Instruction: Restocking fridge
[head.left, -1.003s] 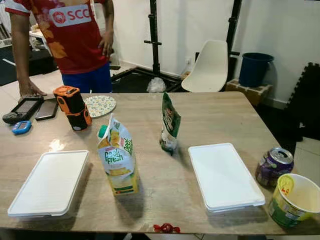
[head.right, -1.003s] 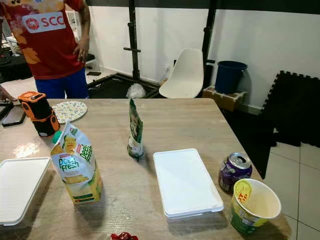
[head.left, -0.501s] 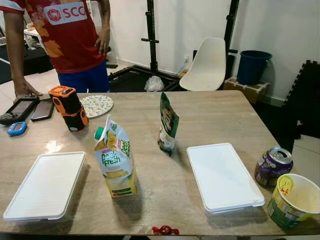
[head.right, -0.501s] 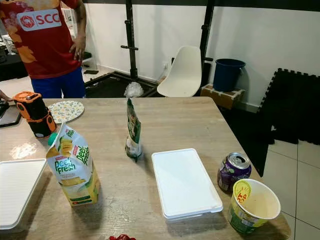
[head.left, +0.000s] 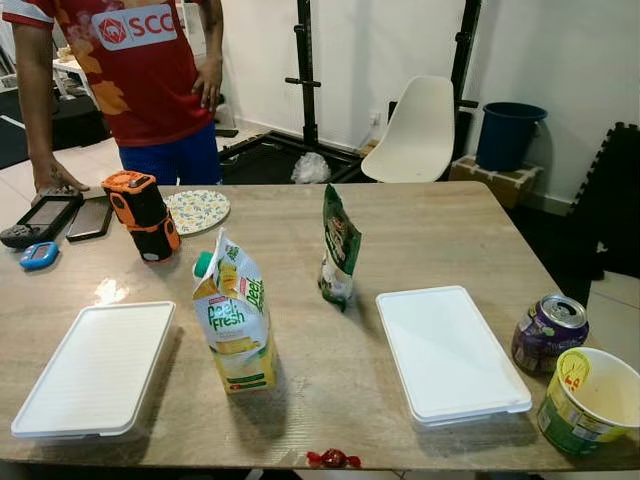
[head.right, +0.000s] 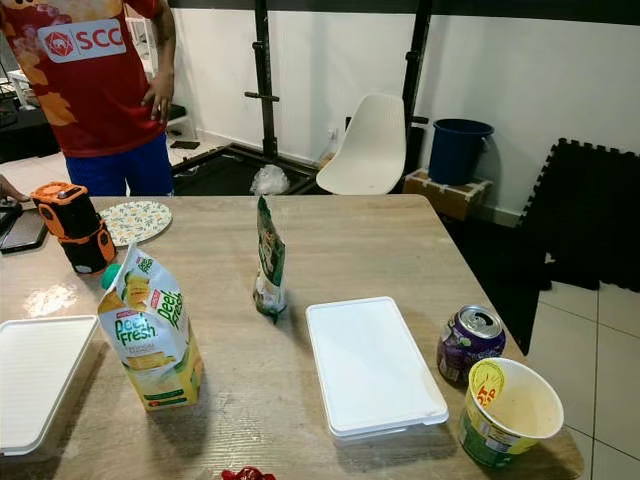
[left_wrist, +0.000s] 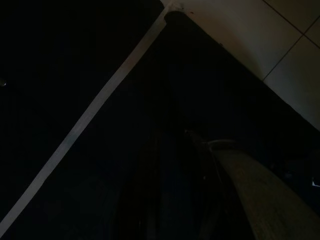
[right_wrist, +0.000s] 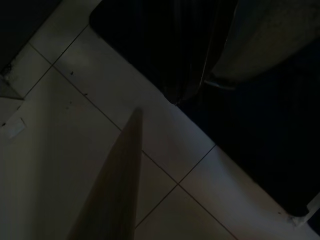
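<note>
A yellow and green Peel Fresh juice carton (head.left: 232, 320) stands upright near the middle of the wooden table (head.left: 430, 230). A green snack bag (head.left: 338, 245) stands just beyond it, to its right. Two flat white lidded containers lie near the front edge, one on the left (head.left: 95, 368) and one on the right (head.left: 450, 352). At the right front corner are a purple drink can (head.left: 548, 333) and an open noodle cup (head.left: 590, 400). Both my arms hang idle below the table, and their wrist views are dark.
A person in a red shirt (head.left: 150, 80) stands at the far left edge, one hand on the table. An orange and black device (head.left: 142, 213), a patterned plate (head.left: 197, 211) and handheld gadgets (head.left: 40, 215) lie there. A red wrapper (head.left: 330, 458) lies at the front edge. Beyond the table are a white chair (head.left: 415, 130) and a blue bin (head.left: 508, 135).
The head view has swayed slightly. Nothing on the table has moved, and the person stays at the far left.
</note>
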